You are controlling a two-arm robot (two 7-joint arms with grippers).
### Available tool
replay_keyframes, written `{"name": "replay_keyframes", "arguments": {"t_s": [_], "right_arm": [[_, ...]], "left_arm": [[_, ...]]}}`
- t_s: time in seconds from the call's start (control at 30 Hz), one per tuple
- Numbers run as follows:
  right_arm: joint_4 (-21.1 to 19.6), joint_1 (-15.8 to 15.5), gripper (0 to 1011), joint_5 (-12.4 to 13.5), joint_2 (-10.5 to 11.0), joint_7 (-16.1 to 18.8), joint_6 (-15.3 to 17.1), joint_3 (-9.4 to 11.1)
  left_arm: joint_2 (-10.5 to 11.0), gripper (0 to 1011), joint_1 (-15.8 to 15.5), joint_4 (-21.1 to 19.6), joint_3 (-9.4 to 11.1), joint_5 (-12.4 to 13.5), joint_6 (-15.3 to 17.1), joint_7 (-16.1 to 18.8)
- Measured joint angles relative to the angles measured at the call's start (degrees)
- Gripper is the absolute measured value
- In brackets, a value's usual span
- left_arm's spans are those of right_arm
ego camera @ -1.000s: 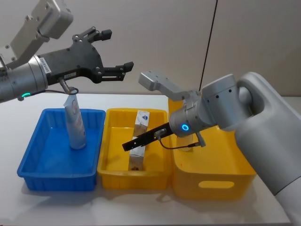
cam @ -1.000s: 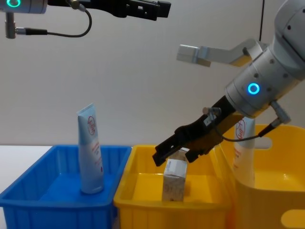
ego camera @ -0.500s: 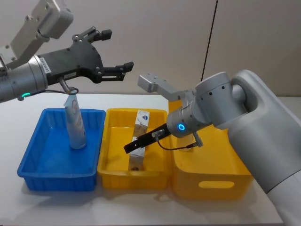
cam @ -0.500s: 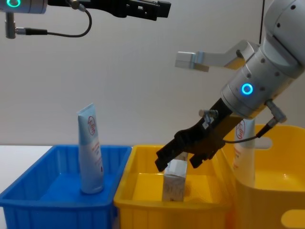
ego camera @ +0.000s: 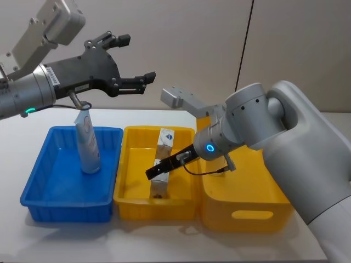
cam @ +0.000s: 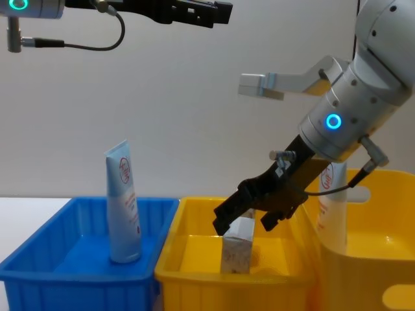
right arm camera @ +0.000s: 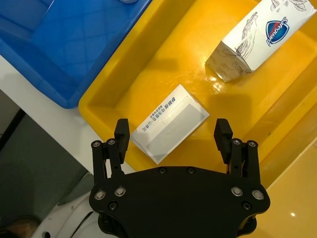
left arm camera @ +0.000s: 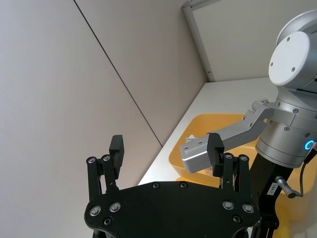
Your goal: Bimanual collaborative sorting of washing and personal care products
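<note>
Partly done: one tube (ego camera: 88,145) stood in the blue bin (ego camera: 38,189), cartons (ego camera: 165,139) beneath the spread right gripper (right arm camera: 173,130); left gripper (ego camera: 136,57) hung spread; another tube (cam: 331,214) seemingly awaited sorting.

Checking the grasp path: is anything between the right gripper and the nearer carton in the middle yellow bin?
Nothing visible does. The open right gripper hovers over that carton; the second carton stands apart, farther back in the yellow bin.
</note>
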Motion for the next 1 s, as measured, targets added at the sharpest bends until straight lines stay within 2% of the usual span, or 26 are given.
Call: {"name": "replay_keyframes", "arguments": {"t_s": [1.0], "right_arm": [[0.1,0.0,1002,-0.3,-0.3,-0.5,0.6,0.2]], "left_arm": [[0.0,1001,0.0,0.0,0.0,0.0,0.0,0.0]]}}
